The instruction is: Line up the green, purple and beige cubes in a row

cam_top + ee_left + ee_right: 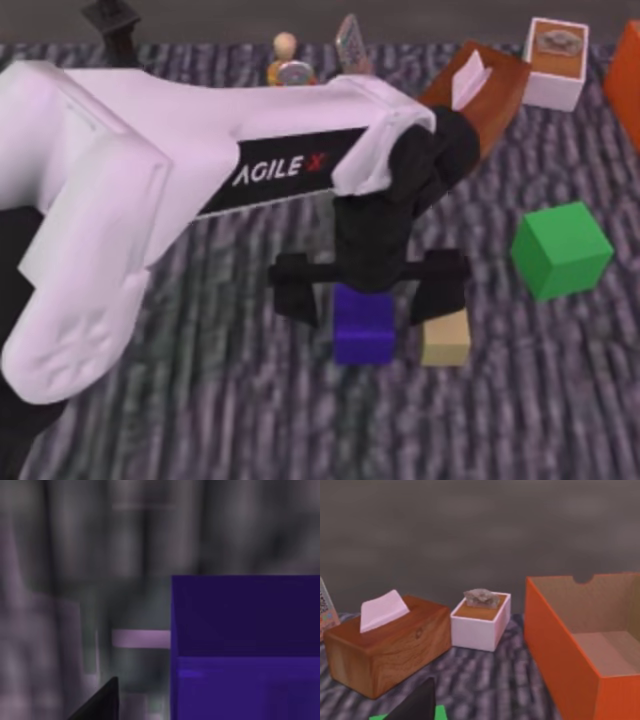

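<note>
Top view, looking down on the desk (150,420), which wears a grey-violet striped cloth: the left gripper (365,290) points downward over the middle, its two black fingers (296,292) spread wide apart. Between those fingers sits the purple cube (362,325), not clamped, with a gap on either side. Just outside the finger on the top view's right stands the beige cube (446,338), close beside the purple one and roughly level with it. Farther out on that same side, well apart from the fingers and a little toward the back, rests the green cube (560,249).

Left wrist view shows the purple cube (245,645) filling much of the picture at close range, with the dark tip of one finger (100,702) apart from it.

Beyond the fingers, along the far edge of the desk, lie a brown tissue box (480,85) with a white tissue sticking up, a white square box (556,62) with a picture top, and an orange box (625,75) at the right border. Right wrist view shows these three closer: tissue box (387,640), white box (480,620) and the open orange box (580,645). The right arm's gripper shows only as one dark tip there, and I cannot tell how it stands.
</note>
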`<control>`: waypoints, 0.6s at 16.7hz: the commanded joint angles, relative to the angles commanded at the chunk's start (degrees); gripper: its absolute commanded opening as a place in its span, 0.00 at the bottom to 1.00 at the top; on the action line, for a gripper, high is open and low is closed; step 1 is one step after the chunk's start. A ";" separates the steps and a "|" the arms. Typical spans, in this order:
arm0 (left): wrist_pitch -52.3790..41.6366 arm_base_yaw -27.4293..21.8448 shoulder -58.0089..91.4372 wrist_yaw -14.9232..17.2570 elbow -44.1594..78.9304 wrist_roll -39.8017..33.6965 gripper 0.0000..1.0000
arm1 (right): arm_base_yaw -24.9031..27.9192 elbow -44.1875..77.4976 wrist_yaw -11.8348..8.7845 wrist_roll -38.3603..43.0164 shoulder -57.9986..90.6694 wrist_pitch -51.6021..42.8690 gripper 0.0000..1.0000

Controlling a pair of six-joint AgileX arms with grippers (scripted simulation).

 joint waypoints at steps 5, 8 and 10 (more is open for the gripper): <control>-10.28 0.79 -2.63 0.00 7.05 -0.25 1.00 | 0.00 0.00 0.00 0.00 0.00 0.00 1.00; -11.42 0.93 -3.18 -0.02 8.04 -0.21 1.00 | 0.00 0.00 0.00 0.00 0.00 0.00 1.00; -11.28 0.62 -2.99 -0.01 7.93 -0.20 1.00 | 0.01 0.01 0.00 0.00 0.01 -0.01 1.00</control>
